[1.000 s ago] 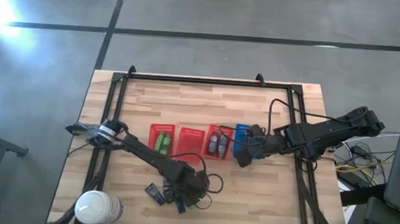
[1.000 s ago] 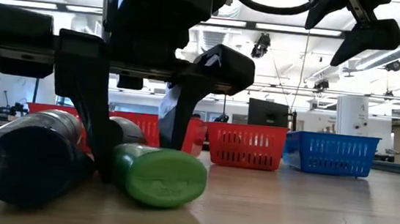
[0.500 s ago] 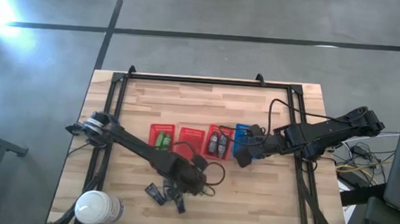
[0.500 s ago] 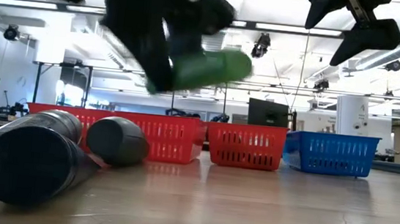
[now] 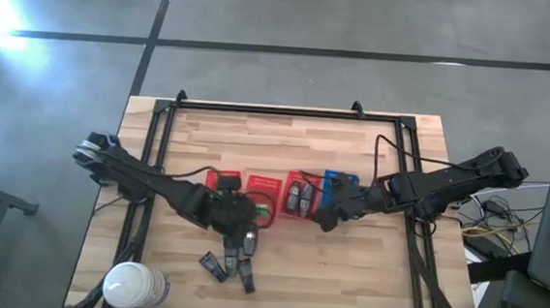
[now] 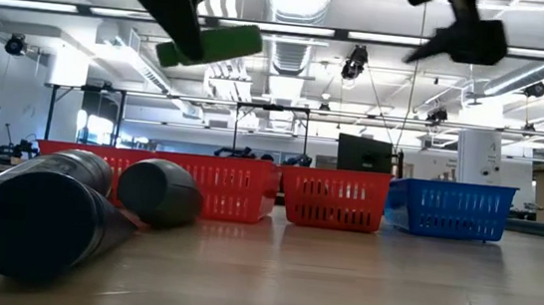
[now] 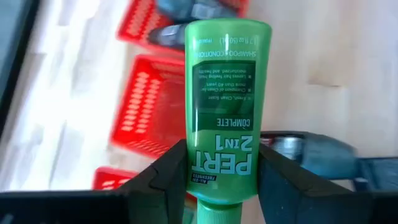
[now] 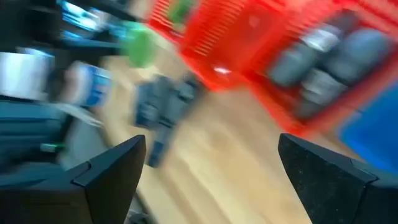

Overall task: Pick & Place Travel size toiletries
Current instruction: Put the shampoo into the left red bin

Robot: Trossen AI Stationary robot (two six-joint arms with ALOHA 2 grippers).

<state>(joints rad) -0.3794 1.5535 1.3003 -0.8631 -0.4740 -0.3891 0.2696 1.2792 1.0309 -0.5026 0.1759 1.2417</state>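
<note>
The left tool (image 7: 225, 180) grips a green shampoo bottle (image 7: 226, 106) near its cap end, fingers closed on both sides, carried in the air over the red baskets (image 5: 262, 194). To do this step well, I would bring the bottle squarely over one basket's opening, lower it inside the walls, and only then release, so it cannot bounce out. The right tool (image 5: 329, 219) hovers by the blue basket (image 5: 332, 183), fingers spread and empty. Dark bottles (image 5: 235, 266) lie on the wooden counter (image 5: 364, 267), nearer the front edge, and a white tub (image 5: 133, 284) stands at its corner. Beyond are a grey floor and a bright workshop with ceiling lights.
</note>
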